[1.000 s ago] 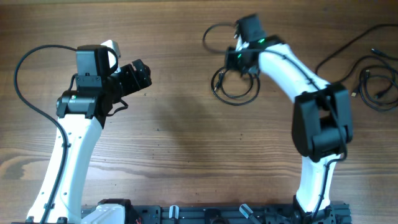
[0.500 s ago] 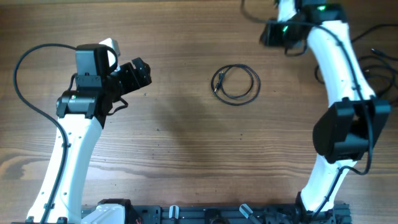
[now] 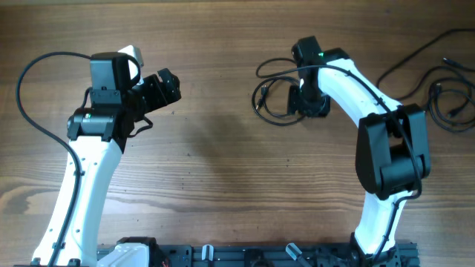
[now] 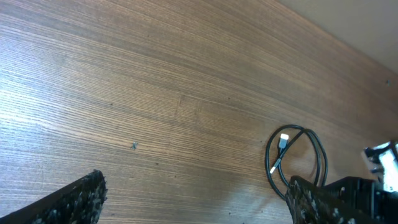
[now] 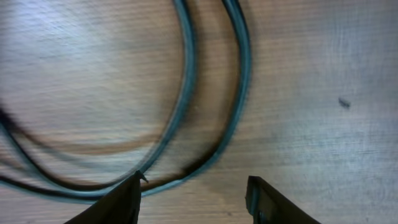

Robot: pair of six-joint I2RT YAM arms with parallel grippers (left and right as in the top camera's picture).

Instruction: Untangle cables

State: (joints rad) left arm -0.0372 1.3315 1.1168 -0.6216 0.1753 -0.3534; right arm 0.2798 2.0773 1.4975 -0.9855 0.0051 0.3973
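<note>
Hovering low over the small coil of thin black cable (image 3: 280, 120) right of the middle of the brown wooden table (image 3: 223, 170), our right gripper (image 3: 306, 100) stands with jaws parted, clamping nothing, two strands just beside its fingertips. We hold our left gripper (image 3: 165, 87) spread wide and empty, well apart to the left; more loose black cables (image 3: 445, 104) lie at the table's right edge.

Robotics lab bench; wood-grain table (image 3: 223, 170), white left arm (image 3: 78, 193), white right arm (image 3: 343, 80), black base rail (image 3: 223, 254)
</note>
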